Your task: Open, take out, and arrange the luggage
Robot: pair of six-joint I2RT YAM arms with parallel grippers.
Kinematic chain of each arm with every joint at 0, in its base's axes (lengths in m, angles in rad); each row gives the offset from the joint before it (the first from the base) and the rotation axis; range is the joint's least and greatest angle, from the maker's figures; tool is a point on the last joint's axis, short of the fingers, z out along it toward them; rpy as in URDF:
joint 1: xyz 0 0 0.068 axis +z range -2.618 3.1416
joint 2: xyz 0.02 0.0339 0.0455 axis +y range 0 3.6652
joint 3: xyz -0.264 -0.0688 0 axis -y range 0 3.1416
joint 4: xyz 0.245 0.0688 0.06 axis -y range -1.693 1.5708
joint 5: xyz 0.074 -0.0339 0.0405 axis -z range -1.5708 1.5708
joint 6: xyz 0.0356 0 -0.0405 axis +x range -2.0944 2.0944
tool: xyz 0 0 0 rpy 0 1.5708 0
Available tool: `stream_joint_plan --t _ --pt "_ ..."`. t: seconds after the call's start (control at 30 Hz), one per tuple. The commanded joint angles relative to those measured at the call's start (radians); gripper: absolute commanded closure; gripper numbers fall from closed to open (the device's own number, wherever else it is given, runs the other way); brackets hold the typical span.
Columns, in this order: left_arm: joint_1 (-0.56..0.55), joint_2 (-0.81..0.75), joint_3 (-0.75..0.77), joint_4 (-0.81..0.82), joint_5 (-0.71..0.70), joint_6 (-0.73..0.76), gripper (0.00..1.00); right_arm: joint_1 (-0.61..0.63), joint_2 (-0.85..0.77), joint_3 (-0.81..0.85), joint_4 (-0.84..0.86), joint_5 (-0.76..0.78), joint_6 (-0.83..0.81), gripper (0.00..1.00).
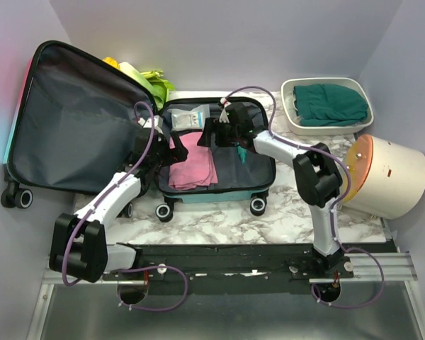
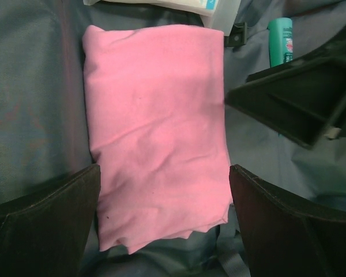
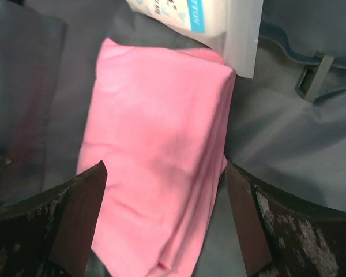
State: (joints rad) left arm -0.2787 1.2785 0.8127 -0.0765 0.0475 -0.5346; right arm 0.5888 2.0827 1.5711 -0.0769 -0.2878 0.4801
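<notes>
Luggage (image 1: 71, 127) lies open on the bench, lid thrown back toward the left edge, base half mid-bench.

Pink cloth (image 1: 195, 161) lies in the base on the hinge side. Its long axis runs from the far edge to the near edge.

Left gripper (image 1: 164, 152) hangs directly above the cloth, fingers wide apart and straddling its short width.

Right gripper (image 1: 216, 134), fingers also spread, hangs over the cloth's far right corner, beside the white packet (image 1: 190, 118).

Judgement: left sits squarer. Next move is the right gripper's, going left to the cloth and closing.

Both arms stretched forward, left tool (image 2: 164, 168) spread wide, right tool (image 3: 164, 165) likewise
</notes>
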Motion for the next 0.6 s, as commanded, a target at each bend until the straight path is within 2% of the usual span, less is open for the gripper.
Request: stream_joint_plan --t 0.0,0.1,0.4,0.57 --pt "0.009 0.012 0.011 0.043 0.051 -0.025 0.01 0.019 0.071 0.081 -0.083 0.049 0.014 0.10" --pt "0.010 0.005 0.000 0.041 0.031 -0.024 0.01 0.028 0.129 0.135 -0.118 0.033 0.012 0.14" --pt "0.026 -0.039 -0.010 0.027 0.003 -0.021 0.01 0.069 0.234 0.222 -0.164 -0.003 0.003 0.19" --pt "0.035 -0.053 -0.015 0.023 -0.006 -0.018 0.01 0.088 0.257 0.245 -0.166 -0.042 -0.014 0.34"
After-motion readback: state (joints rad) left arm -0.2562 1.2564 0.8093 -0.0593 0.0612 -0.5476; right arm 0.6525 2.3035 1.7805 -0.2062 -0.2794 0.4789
